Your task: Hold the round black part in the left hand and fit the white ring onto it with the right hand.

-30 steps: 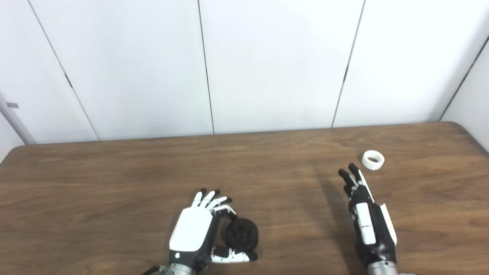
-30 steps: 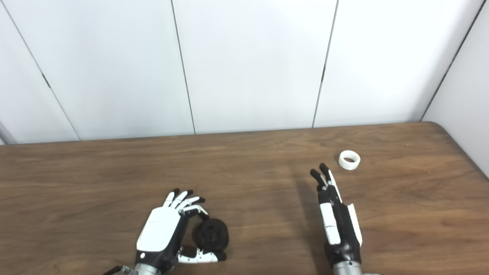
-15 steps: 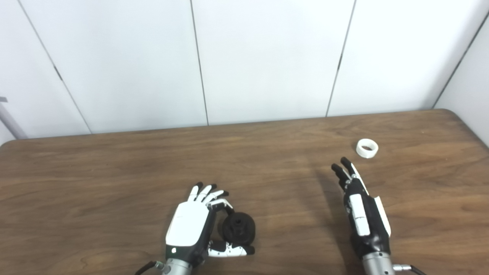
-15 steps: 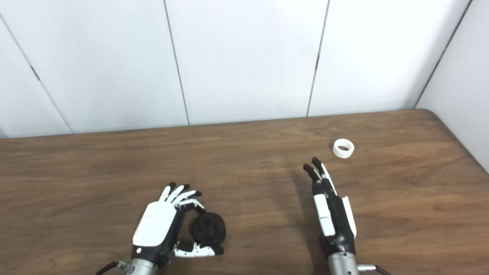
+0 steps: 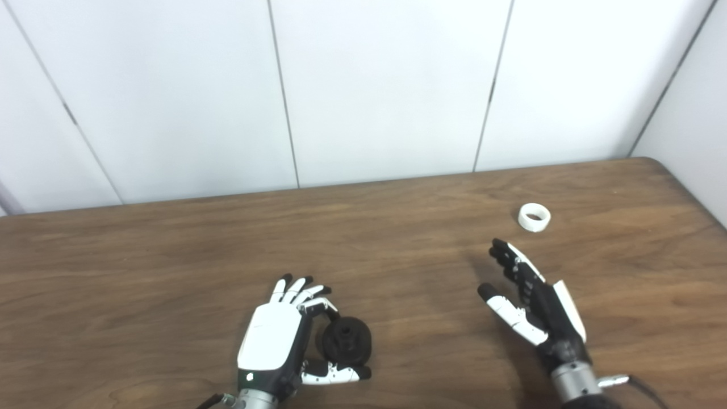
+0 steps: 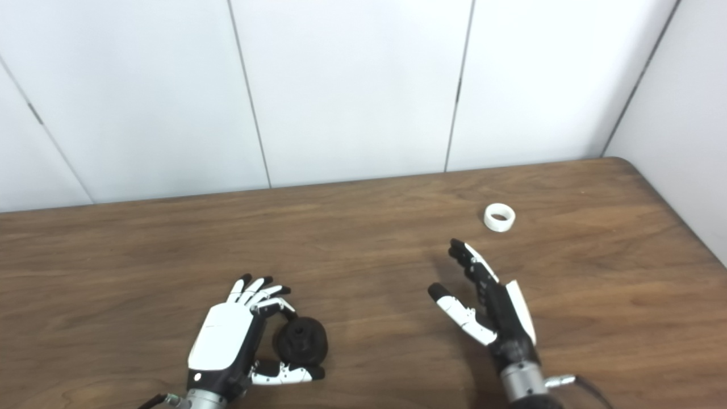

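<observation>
A bare test room or lab booth: plain white wall panels [image 5: 386, 85] with dark seams stand beyond both hands, a wood-grain table [image 5: 170, 250] with rounded corners spreads beneath them, and another white panel closes in right of the right hand [image 5: 534, 307].

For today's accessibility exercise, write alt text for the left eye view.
On a wooden table, the left hand cups the round black part between thumb and fingers, while the open right hand hovers short of the white ring. White wall panels stand behind.
</observation>
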